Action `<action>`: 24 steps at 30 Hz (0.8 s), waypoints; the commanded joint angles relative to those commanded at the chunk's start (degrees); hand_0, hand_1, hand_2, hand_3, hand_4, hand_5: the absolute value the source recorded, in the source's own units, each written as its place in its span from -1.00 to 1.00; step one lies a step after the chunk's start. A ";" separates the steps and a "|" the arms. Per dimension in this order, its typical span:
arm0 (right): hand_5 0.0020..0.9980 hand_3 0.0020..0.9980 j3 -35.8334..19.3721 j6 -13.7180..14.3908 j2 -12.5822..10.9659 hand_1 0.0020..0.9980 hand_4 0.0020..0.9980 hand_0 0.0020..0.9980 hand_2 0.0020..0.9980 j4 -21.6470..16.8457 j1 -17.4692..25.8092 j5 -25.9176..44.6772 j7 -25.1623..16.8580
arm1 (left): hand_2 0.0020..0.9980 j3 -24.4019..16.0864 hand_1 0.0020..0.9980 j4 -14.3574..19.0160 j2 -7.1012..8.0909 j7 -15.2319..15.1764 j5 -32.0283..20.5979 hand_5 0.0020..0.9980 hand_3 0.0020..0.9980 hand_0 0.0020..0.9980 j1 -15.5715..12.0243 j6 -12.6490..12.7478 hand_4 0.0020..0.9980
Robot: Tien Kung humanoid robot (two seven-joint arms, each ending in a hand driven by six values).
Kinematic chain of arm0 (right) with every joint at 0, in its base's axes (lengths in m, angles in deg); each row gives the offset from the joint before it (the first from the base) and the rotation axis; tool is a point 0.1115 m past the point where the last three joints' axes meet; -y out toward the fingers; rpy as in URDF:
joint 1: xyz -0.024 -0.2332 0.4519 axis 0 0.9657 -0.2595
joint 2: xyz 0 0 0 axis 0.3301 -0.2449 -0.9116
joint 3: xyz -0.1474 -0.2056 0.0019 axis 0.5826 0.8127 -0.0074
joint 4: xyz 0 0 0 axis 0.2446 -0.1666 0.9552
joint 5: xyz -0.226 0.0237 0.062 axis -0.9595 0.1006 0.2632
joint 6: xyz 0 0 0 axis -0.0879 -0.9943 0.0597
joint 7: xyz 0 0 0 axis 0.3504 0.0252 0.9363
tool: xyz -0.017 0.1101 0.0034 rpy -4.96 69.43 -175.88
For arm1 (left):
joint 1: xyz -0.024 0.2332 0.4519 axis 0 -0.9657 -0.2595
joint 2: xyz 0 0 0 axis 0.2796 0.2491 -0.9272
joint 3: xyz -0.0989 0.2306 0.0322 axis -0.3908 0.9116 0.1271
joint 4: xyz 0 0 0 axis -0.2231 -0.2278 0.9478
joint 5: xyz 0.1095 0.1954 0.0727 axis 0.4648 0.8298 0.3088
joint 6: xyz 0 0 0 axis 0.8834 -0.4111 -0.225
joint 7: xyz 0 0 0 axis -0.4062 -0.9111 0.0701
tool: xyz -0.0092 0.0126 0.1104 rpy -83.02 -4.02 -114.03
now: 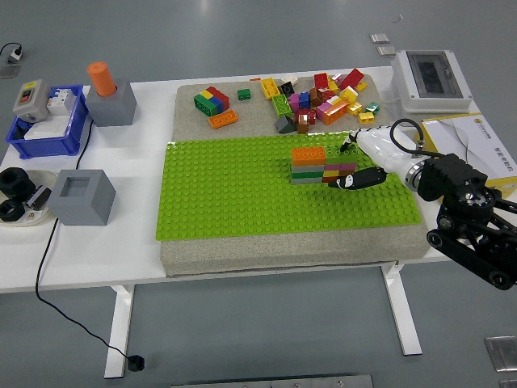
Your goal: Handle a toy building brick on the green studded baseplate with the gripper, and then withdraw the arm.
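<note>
No writing is legible from here: the sheet of paper [477, 137] at the table's right edge carries a small yellow logo, but its print is too small to read. The right hand [355, 166] reaches in low from the right over the green baseplate [234, 190], white fingers [361, 177] curled around the right end of the stacked brick block [323, 163], thumb on the near side, fingers on the far side. The block sits on the baseplate's upper right part, just below the loose brick pile [319, 97].
</note>
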 joint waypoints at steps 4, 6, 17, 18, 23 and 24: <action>0.44 0.19 0.01 0.09 -0.01 0.63 0.96 0.70 0.70 -0.49 0.51 -0.14 0.04 | 0.55 0.03 0.64 0.00 -0.06 -0.04 0.00 -0.23 0.10 0.61 -0.04 0.02 0.19; 0.44 0.19 0.27 0.09 -0.01 0.63 0.96 0.70 0.70 -0.64 0.71 -0.15 0.05 | 0.55 0.06 0.64 0.00 -0.10 -0.04 -0.03 -0.23 0.10 0.61 -0.05 0.04 0.19; 0.43 0.20 0.35 0.51 -0.79 0.64 0.94 0.70 0.70 -1.54 0.63 -0.09 -0.24 | 0.55 0.39 0.64 0.00 -0.29 -0.02 -0.55 -0.23 0.10 0.61 -0.13 0.23 0.18; 0.43 0.20 0.03 0.71 -0.97 0.64 0.94 0.70 0.70 -1.94 0.63 -0.06 -0.35 | 0.55 0.40 0.64 0.00 -0.29 -0.01 -0.57 -0.23 0.10 0.61 -0.15 0.26 0.18; 0.44 0.28 -4.21 2.28 -2.83 0.64 0.94 0.70 0.70 -6.27 1.40 0.48 -1.12 | 0.55 0.73 0.64 0.00 -0.20 0.21 -0.74 -0.23 0.10 0.61 -0.28 0.70 0.18; 0.44 0.28 -5.33 2.74 -3.25 0.64 0.94 0.70 0.70 -7.28 1.89 0.68 -1.32 | 0.55 0.80 0.64 0.00 -0.16 0.27 -0.74 -0.23 0.10 0.61 -0.31 0.77 0.18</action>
